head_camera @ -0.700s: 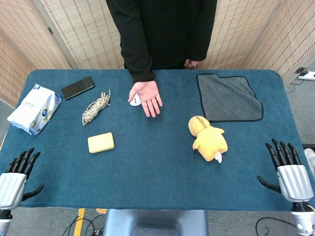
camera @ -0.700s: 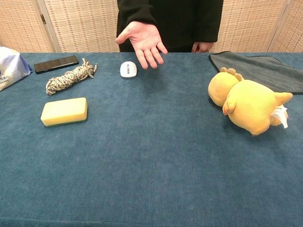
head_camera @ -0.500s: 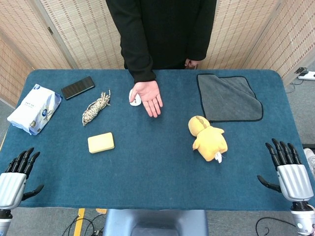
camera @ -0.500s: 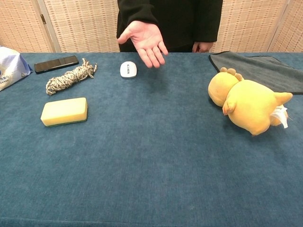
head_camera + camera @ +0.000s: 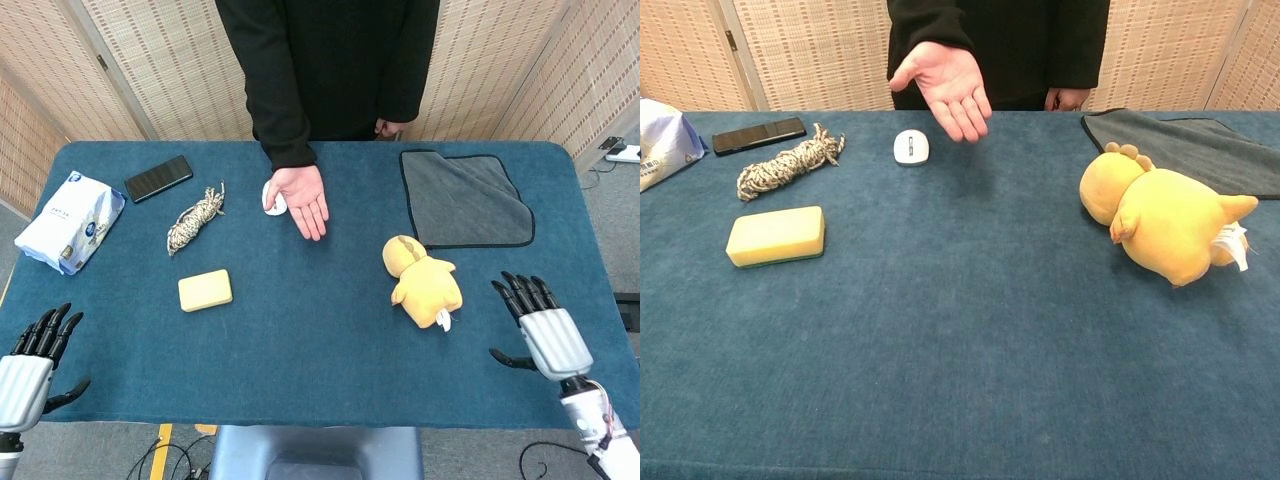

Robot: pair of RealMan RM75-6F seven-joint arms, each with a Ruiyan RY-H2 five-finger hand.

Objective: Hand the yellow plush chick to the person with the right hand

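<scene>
Yellow plush chick lying on its side on the blue counter, just below the near left corner of the grey cloth, white tag poking out at its tail end, nothing gripping it. Right robot hand over the counter's near right part, fingers spread and pointing away, holding nothing, close to the chick on its right but apart from it. Moved in since the earlier frame, when it sat lower and further out by the counter's edge. Left robot hand at the near left corner, far from the chick, fingers spread and empty, much where it was before. Person's open palm held out up and to the left of the chick, well apart from it, partly over a white mouse; barely shifted from the earlier frame. Further left of the chick: yellow sponge, coil of rope, black phone, and a white and blue packet at the counter's left edge, closed, contents not showing. All of those unmoved, chick too.
</scene>
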